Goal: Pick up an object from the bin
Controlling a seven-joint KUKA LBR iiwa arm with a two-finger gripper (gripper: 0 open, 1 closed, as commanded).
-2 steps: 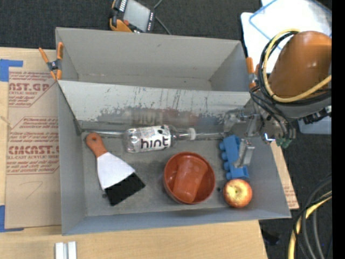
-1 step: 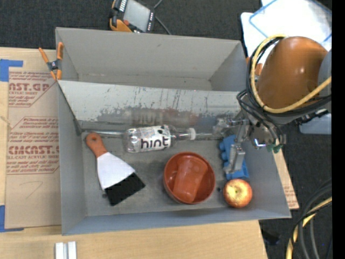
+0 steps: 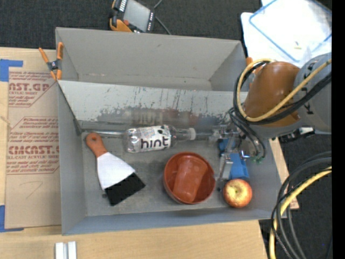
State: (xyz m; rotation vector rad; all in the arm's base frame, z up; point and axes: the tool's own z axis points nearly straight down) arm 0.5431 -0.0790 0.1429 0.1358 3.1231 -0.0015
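At lower right, the gripper (image 3: 233, 159) hangs next to the red apple (image 3: 237, 193) (apparently nothing grasped yet); I cannot tell the jaws' spread.

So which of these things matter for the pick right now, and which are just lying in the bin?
In play: pincer, at the right end of the bin; red-yellow apple right by it; red bowl with a cup inside, next to both.
Lying about: clear "hint" bottle by the back wall; orange-handled brush at the left end.
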